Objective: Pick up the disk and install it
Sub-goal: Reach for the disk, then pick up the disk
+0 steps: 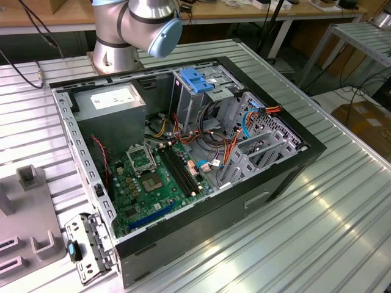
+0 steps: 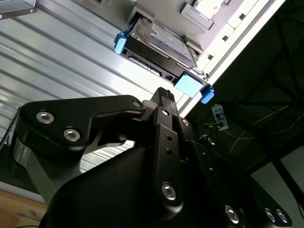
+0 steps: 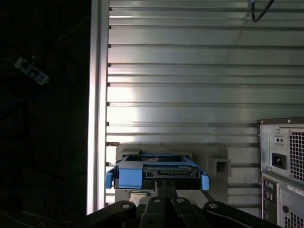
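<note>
The gripper (image 3: 166,183), jaws closed on nothing, hangs near the disk (image 3: 166,172) in its grey holder (image 3: 217,153), outside the case (image 1: 263,201) at the exterior view's centre. Caution: advancing closed risks striking the disk.

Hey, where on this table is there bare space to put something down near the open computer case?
The ribbed table lies bare on the exterior view's right of the computer case. In the first wrist view, bare table stretches beyond the disk. Crowded: inside the case among the cables, and the exterior view's left, around the grey fixture.
</note>
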Robot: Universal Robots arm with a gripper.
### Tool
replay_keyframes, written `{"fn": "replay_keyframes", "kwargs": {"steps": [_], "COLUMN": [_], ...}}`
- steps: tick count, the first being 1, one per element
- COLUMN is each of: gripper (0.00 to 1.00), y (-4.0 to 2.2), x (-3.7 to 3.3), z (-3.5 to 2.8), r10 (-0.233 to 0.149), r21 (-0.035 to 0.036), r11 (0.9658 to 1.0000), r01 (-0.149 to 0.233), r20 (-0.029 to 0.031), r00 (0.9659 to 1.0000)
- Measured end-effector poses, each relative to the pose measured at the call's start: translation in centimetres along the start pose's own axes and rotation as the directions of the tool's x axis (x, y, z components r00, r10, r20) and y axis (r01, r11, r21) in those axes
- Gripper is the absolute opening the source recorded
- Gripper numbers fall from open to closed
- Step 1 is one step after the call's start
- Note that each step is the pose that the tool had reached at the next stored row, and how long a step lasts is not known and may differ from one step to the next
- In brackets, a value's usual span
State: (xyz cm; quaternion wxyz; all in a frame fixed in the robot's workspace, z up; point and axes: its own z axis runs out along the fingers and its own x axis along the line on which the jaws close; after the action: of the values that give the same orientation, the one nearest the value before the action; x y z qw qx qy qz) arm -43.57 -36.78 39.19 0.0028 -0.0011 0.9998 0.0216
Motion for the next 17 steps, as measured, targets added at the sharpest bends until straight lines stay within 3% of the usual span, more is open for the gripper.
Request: {"fn": "replay_keyframes", "kwargs": {"steps": [11, 17], "gripper": [0.11, 0.11], "y": [0.01, 0.01], "x": [2.8, 3.0], "z": [-0.01, -0.01], "r10": [0.005, 0.005], "r21": [0.0, 0.0], "r11": [1.0, 1.0], "r01": [-0.005, -0.005], "r20": [0.0002, 0.0002], "r00": [1.0, 1.0]}}
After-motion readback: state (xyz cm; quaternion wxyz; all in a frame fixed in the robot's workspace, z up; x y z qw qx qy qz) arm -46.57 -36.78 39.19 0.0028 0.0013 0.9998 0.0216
